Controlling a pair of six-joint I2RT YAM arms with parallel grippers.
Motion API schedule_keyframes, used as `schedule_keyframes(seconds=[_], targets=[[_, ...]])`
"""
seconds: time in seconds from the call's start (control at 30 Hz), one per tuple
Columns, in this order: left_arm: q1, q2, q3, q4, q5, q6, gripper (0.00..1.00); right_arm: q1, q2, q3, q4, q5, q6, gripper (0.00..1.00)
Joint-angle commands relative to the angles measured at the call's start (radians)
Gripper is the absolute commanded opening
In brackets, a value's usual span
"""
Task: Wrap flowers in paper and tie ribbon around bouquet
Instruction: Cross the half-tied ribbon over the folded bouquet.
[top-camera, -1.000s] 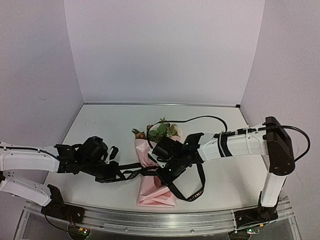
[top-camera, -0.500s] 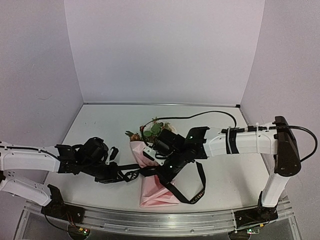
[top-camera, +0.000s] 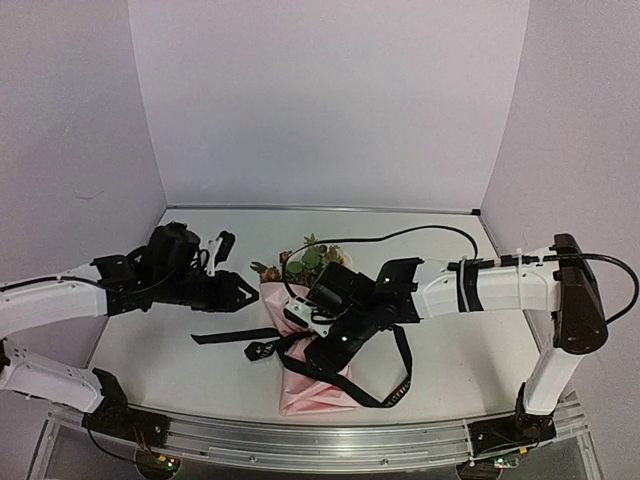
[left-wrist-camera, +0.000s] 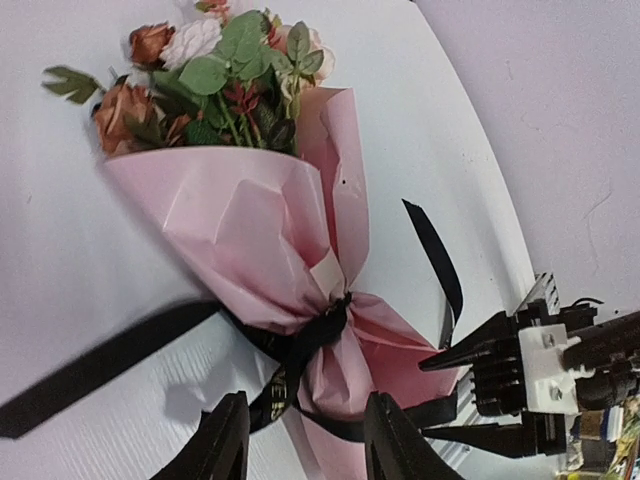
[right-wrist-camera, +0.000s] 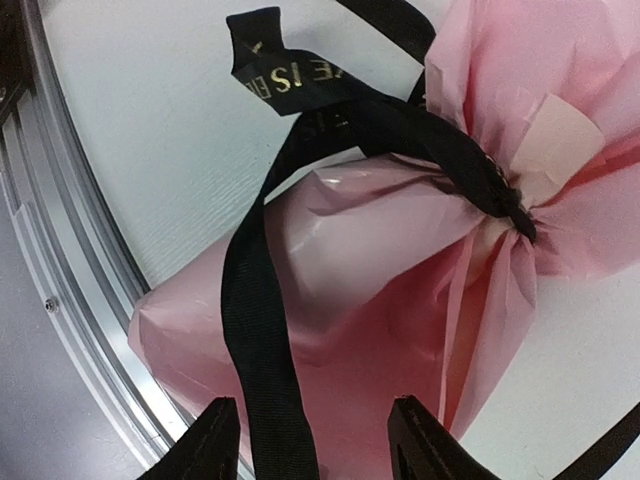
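Bouquet of pale roses in pink paper cone (left-wrist-camera: 250, 220) lies on white table (top-camera: 200, 240), narrow black lettered ribbon (left-wrist-camera: 305, 340) knotted at waist. Left gripper (left-wrist-camera: 307, 410) gapes empty. Right gripper (right-wrist-camera: 312, 405) gapes above loose ribbon tail. Paper soft, crumples; you take hold at knot, gently.

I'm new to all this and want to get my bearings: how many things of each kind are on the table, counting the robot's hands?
Bouquet: 1
Ribbon: 1
Hands: 2, the left hand and the right hand
Total: 4
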Motion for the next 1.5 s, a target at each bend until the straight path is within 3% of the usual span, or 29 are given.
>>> schedule_keyframes(seconds=[0.0, 0.27, 0.53, 0.77, 1.03, 1.17, 1.47], targets=[[0.007, 0.215, 0.164, 0.014, 0.135, 0.246, 0.35, -0.007, -0.118, -0.067, 0.056, 0.183, 0.033, 0.55], [0.001, 0.446, 0.288, -0.063, 0.312, 0.462, 0.35, -0.072, -0.226, -0.234, 0.190, 0.225, 0.146, 0.56], [-0.047, 0.573, 0.354, -0.135, 0.308, 0.541, 0.36, -0.085, -0.248, -0.280, 0.224, 0.157, 0.174, 0.51], [-0.057, 0.609, 0.374, -0.139, 0.259, 0.547, 0.31, -0.085, -0.247, -0.286, 0.224, 0.145, 0.172, 0.51], [-0.066, 0.618, 0.386, -0.143, 0.204, 0.559, 0.15, -0.084, -0.247, -0.291, 0.222, 0.141, 0.173, 0.50], [-0.070, 0.606, 0.376, -0.155, 0.165, 0.568, 0.25, -0.085, -0.248, -0.292, 0.222, 0.140, 0.171, 0.50], [-0.070, 0.615, 0.350, -0.123, 0.201, 0.557, 0.16, -0.085, -0.247, -0.289, 0.222, 0.143, 0.169, 0.50]])
